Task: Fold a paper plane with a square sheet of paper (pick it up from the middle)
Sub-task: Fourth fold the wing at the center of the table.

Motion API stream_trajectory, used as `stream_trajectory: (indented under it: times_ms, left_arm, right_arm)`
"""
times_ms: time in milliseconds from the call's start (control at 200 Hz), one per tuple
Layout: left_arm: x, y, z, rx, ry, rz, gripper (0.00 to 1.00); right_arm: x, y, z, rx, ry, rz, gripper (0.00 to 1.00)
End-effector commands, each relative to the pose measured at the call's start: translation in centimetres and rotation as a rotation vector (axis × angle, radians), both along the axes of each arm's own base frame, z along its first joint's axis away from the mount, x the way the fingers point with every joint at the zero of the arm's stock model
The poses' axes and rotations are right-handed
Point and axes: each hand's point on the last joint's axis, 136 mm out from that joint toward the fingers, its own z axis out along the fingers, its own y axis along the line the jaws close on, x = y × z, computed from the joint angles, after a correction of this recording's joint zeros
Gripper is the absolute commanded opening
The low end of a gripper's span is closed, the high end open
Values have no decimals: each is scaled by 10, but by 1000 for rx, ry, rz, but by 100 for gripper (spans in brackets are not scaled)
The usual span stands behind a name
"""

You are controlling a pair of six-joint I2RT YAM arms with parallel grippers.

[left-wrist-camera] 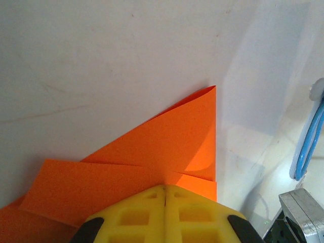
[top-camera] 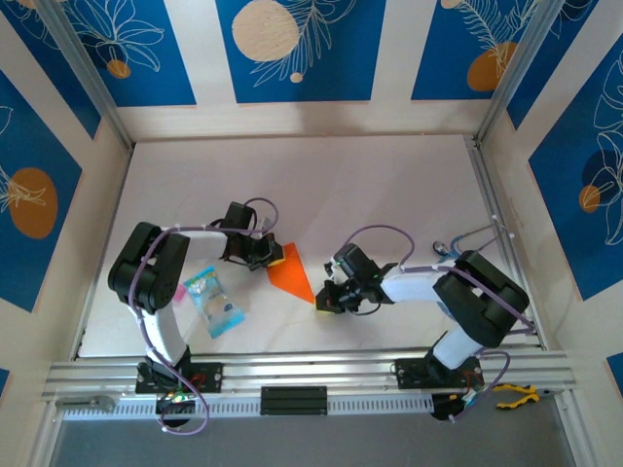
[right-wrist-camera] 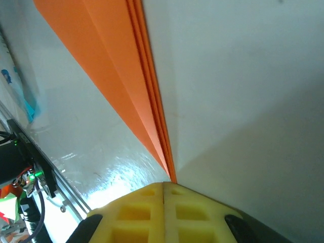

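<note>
The paper plane is bright orange and unmarked, folded into a flat, slim wedge of stacked layers with crisp creases. It lies on the white tabletop near the front middle, wide end left, sharp tip pointing right and nearer.

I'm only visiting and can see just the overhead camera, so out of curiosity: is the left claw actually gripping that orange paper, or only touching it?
Observer: The left wrist view shows the left gripper shut, right against the orange paper. I cannot tell whether the paper is pinched or merely pressed.
Visitor: And the right claw?
Observer: The right gripper is shut too, at the paper's narrow point, where several folded layers stack.
</note>
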Motion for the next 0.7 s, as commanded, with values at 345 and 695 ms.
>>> stream_trajectory:
  times_ms: [345,695]
  left_arm:
    - [-2,17,-11,51,50,70,6]
    - [0,15,-9,40,57,76,6]
  right_arm:
    - [14,-8,21,-39,42,-273,29]
    - [16,-1,5,-76,98,-288,28]
